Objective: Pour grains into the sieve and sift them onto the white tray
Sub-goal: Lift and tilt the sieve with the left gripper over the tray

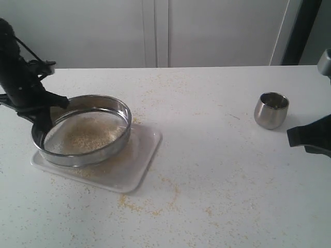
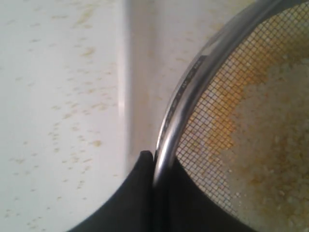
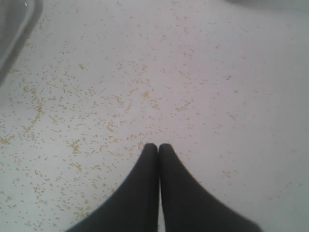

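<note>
The left fingers (image 2: 133, 203) pinch the rim of the sieve (image 1: 93, 154), one inside its wall and one outside. The sieve spreads away from them over the white tray (image 1: 138, 166), with grains (image 1: 85, 135) on its mesh. The right fingers (image 3: 140, 193) are pressed together and empty above the table (image 1: 217, 170), well apart from the sieve.

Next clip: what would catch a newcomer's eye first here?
The sieve, holding a pale heap of grains, sits over the white tray at left, its rim clamped by the left gripper. Spilled grains speckle the table around it, and a small steel cup stands alone at right.
</note>
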Motion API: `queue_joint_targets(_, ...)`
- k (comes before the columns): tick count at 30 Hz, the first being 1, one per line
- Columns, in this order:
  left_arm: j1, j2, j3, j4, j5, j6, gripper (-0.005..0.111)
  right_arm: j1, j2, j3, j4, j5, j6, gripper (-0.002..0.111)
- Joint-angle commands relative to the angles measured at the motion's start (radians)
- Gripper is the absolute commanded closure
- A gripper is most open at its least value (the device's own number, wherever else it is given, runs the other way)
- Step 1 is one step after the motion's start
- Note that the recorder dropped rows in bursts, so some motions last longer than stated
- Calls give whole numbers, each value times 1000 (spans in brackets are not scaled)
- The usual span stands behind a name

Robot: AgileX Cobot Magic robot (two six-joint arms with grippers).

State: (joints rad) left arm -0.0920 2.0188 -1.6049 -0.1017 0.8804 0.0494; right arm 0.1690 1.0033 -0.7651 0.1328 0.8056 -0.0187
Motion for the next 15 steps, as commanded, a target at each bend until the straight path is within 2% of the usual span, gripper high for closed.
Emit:
queue_joint_targets(1,-2,-18,-7,-240,29,156,107,-1,-6,6,-2,-12,3,108)
queue_joint_targets(3,-22,-18,-7,-198,13,231,107,-1,-6,6,-2,-12,3,108)
queue_joint_targets(5,-11,-18,-7,-13,-16,64,107,-1,-6,6,-2,-12,3,108)
queue_joint_targets(7,12,-18,-1,38,-14,-126,107,-1,-6,6,-2,-12,3,108)
queue_joint_targets(9,6,-18,7,-99,-9,-14,107,-1,-6,6,-2,-12,3,108)
queue_joint_targets(11,-35,-18,12,-208,1,158,107,-1,-6,6,-2,-12,3,108)
queue_joint_targets(12,-55,-18,12,-193,1,180,107,-1,-6,6,-2,-14,3,108)
queue_joint_targets(14,-61,-18,12,-21,3,179,107,-1,-6,6,-2,-15,3,108)
queue_joint_targets(15,-50,-18,12,60,3,90,107,-1,-6,6,-2,-15,3,108)
